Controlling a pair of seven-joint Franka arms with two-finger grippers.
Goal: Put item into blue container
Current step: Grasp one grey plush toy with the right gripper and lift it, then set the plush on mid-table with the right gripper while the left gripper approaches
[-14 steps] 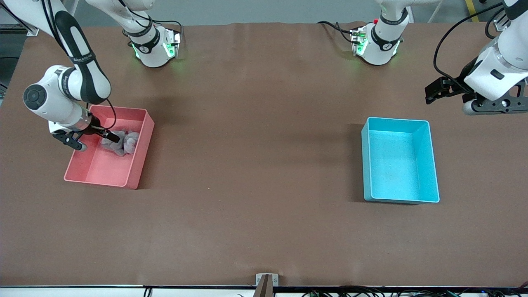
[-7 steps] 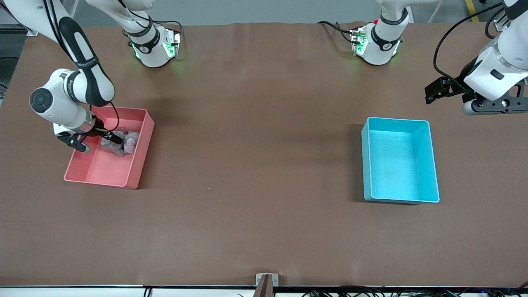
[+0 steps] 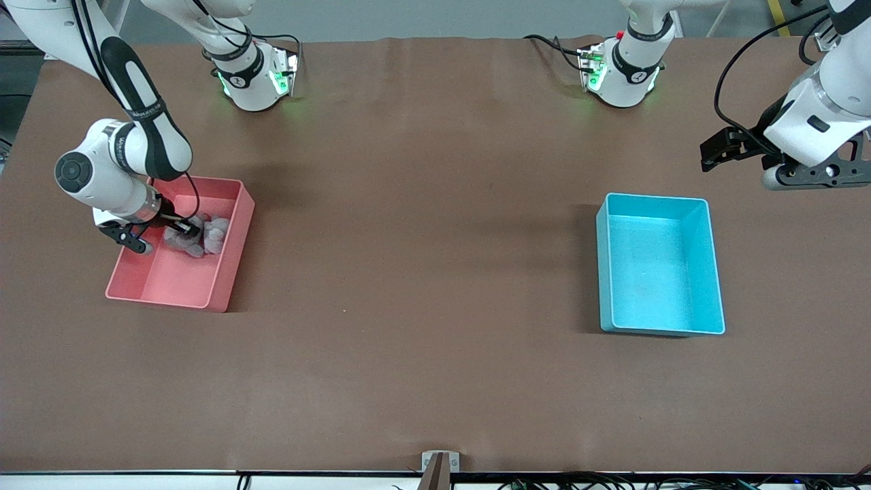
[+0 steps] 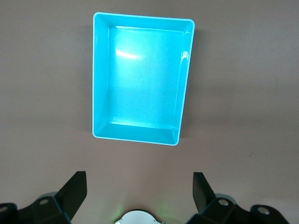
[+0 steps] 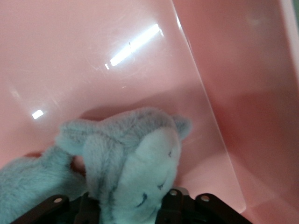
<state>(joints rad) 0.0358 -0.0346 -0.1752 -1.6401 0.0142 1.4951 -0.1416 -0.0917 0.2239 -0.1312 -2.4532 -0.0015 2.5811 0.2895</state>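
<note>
The blue container (image 3: 656, 265) stands empty toward the left arm's end of the table and fills the middle of the left wrist view (image 4: 140, 79). The item, a grey plush toy (image 3: 207, 235), lies in the pink bin (image 3: 228, 269) at the right arm's end. My right gripper (image 3: 182, 230) reaches down into that bin and is shut on the plush toy (image 5: 126, 158), with its dark fingers on either side (image 5: 128, 200). My left gripper (image 3: 721, 148) waits open in the air beside the blue container, with nothing between its spread fingers (image 4: 139, 191).
Both arm bases (image 3: 255, 75) stand along the table edge farthest from the front camera. The pink bin's walls (image 5: 243, 93) rise close around the right gripper. Brown tabletop (image 3: 422, 238) stretches between the two bins.
The right arm has shifted slightly inside the pink bin, and the plush toy has shifted a little with it. The left arm has not moved.
</note>
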